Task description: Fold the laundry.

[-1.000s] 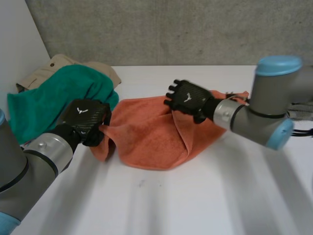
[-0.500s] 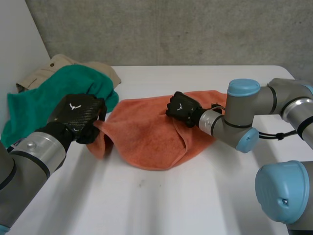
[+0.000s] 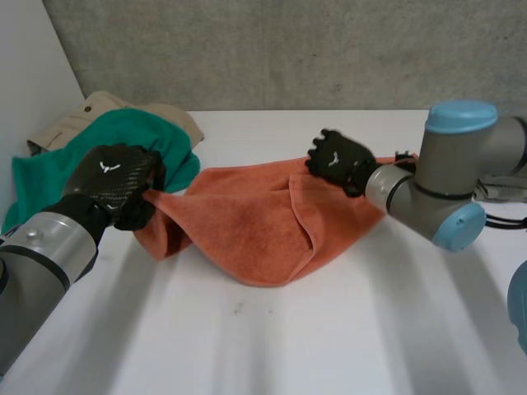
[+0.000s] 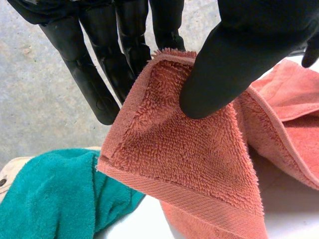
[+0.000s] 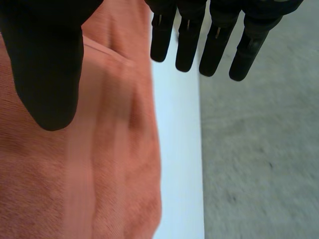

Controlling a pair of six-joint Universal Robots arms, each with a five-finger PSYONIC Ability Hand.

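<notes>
At the far left, a crumpled beige fabric garment [image 3: 103, 109] is lying at the back of the white bench [image 3: 329, 329], and a teal-green terry towel [image 3: 78, 169] is heaped over its near side. Just in front of that heap, the left arm is slanting up from the near left corner, its grey forearm ending in the left robot hand [image 3: 115, 183], whose back is facing up. In the left wrist view the thumb [image 4: 224, 64] is pressing one corner of the orange terry towel [image 3: 247, 222] against the straight fingers [image 4: 94, 69], so this robot hand is pinching the cloth. The corner is being held up off the bench (the cloth is hanging from the pinch in a loose fold).

The rest of the orange towel is lying rumpled across the middle of the bench, with one flap folded over towards its right side.

Further right, the right arm is bending at a light-blue-capped elbow and reaching leftwards, carrying the right robot hand [image 3: 338, 158] over the towel's far right edge. In its wrist view the fingers [image 5: 214, 42] are hanging straight and apart from the thumb, gripping nothing, with the towel's edge and a strip of bare bench below them.
</notes>
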